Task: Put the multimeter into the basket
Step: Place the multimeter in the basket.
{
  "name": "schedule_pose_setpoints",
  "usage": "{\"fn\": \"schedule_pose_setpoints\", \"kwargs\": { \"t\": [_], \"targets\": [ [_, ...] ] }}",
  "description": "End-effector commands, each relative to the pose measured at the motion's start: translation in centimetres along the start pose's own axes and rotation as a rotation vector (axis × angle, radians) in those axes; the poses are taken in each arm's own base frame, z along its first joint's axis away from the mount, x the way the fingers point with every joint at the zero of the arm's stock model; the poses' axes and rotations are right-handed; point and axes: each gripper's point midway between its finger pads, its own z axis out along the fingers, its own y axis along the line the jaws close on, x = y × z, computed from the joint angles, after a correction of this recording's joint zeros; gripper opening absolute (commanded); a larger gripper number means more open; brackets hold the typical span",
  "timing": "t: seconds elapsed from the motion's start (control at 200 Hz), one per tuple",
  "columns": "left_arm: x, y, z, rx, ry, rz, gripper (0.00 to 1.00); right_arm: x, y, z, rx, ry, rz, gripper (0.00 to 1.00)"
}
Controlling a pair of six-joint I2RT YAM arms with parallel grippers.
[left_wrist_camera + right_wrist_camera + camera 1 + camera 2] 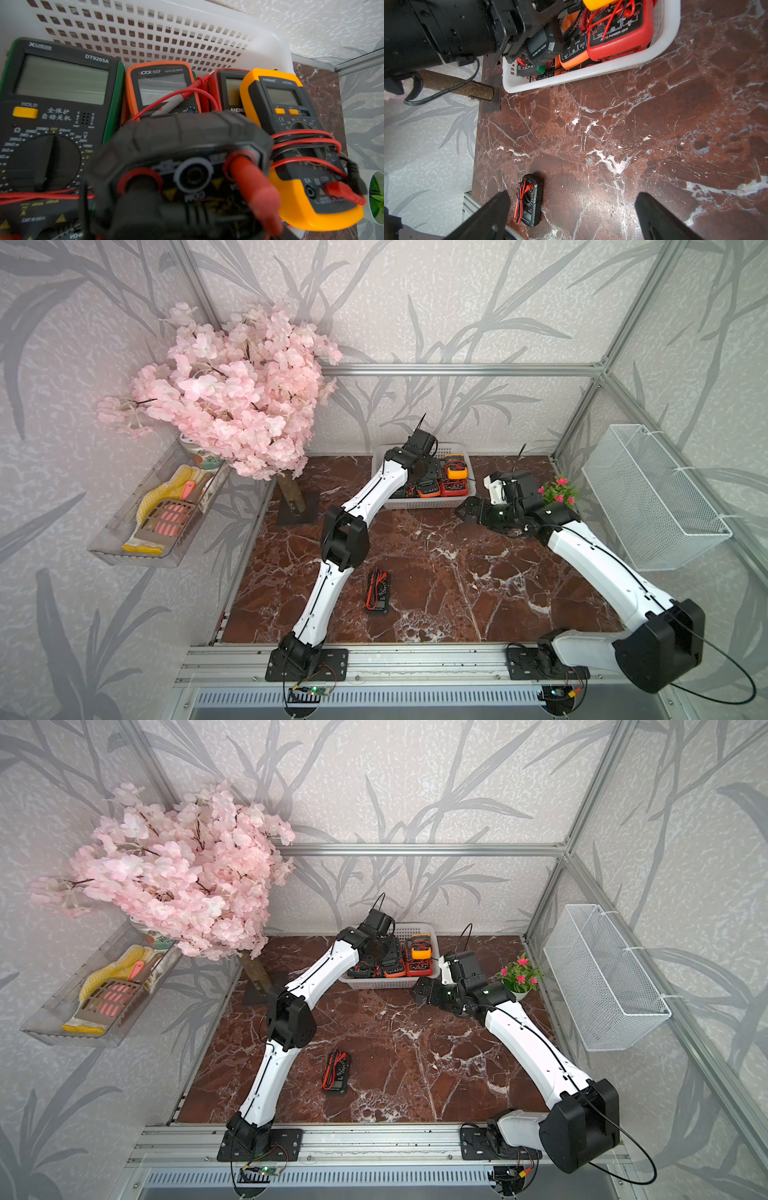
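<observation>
Left wrist view is showing the multimeter [182,149] hanging over the inside of the basket [145,31]. The left gripper [533,41] is clamping it by the sides above the meters already lying there. Whether it is touching them, I cannot tell. The right gripper [574,196] is waiting just beside the basket with its jaws spread wide and nothing between them.

The basket is looking crowded. A green meter [54,99], an orange meter [160,85] and a red meter [226,91] are filling its floor, and a yellow meter [291,133] is riding on top of the red one. I judge that a release here is risking a perch rather than a seat, because the multimeter would be landing on sloped cases and could be sliding or tipping toward the basket's rim. Loose red leads are lying across the orange meter and could be snagging the plugs or a finger as the jaws part. A nudge could also be shifting the yellow meter.

The multimeter is showing a dark grey, ribbed case. Its end face has three sockets, with a red plug in one, a black plug in another, and the middle one bare. In the right wrist view its grey display is facing outward.

A black meter [377,593] is lying flat on the table, well in front of the basket.
</observation>
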Motion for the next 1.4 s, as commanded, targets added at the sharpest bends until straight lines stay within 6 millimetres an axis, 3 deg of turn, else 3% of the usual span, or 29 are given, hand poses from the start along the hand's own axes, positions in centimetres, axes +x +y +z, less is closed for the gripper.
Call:
{"fn": "schedule_pose_setpoints", "kwargs": {
  "t": [0.0, 0.335, 0.63, 1.005, 1.395],
  "targets": [
    [0.6, 0.3, 0.9, -0.015, 0.017, 0.001, 0.70, -0.2, 0.5, -0.2, -0.009, -0.002, -0.027, 0.99],
    [0.6, 0.1, 1.3, -0.004, 0.022, 0.005, 1.00, 0.1, 0.3, -0.3, -0.007, 0.002, -0.035, 0.99],
    [-0.7, -0.9, -1.0, 0.014, -0.020, 0.024, 1.00, 0.4, 0.3, -0.7, -0.010, 0.000, -0.039, 0.99],
    [-1.8, -0.6, -5.1, -0.017, -0.083, 0.060, 1.00, 1.4, -0.1, -1.0, -0.011, 0.011, -0.042, 0.99],
    [0.0, 1.9, -9.5, -0.084, -0.110, 0.071, 1.00, 2.5, -0.4, -1.2, -0.018, 0.030, -0.049, 0.99]
  ]
}}
